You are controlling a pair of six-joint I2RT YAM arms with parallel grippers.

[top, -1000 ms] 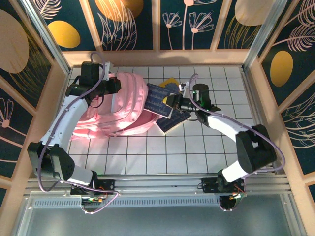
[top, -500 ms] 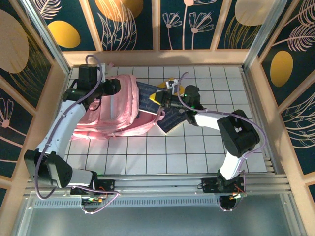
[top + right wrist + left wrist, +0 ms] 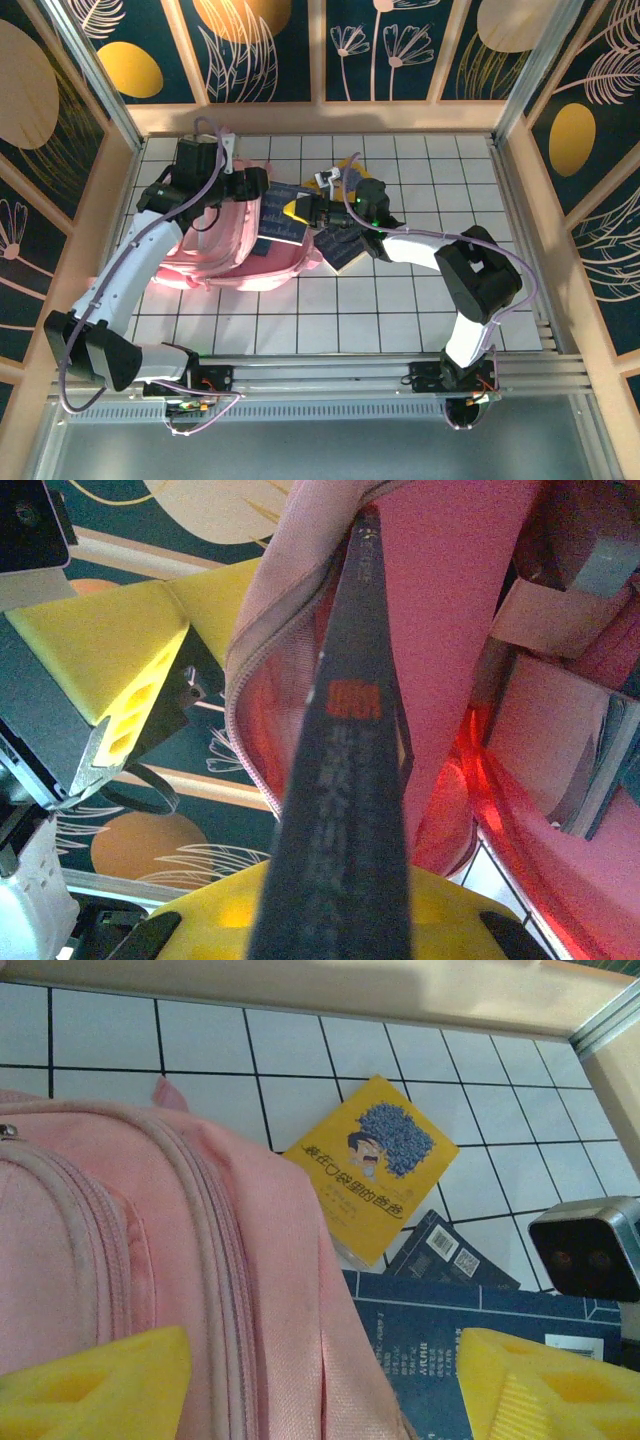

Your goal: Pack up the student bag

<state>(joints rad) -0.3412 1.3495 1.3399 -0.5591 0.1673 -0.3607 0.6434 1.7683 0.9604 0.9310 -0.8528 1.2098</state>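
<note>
Student bag (image 3: pixel 225 255): we see it lying flat on the left half of the tiled table (image 3: pixel 400 320), with its open mouth turned toward the table's middle. The left arm covers part of its far side.
Left gripper (image 3: pixel 320 1390): the jaws stand wide apart above the bag's pink fabric and hold nothing. Only two yellow fingertips (image 3: pixel 90 1380) show, cut off by the lower edge of the wrist view.
Right gripper (image 3: pixel 296 210): clamped on a dark blue book (image 3: pixel 272 220) that sits partway inside the bag's mouth. In its own wrist view the book's spine hides only the middle of the lower finger.
Second dark blue book (image 3: pixel 345 250): on the table just right of the bag, partly under the right arm.
Yellow book (image 3: pixel 375 1175): near the table's far edge, beside the bag.
Bag interior: we cannot make out the pink-lit shapes inside.
</note>
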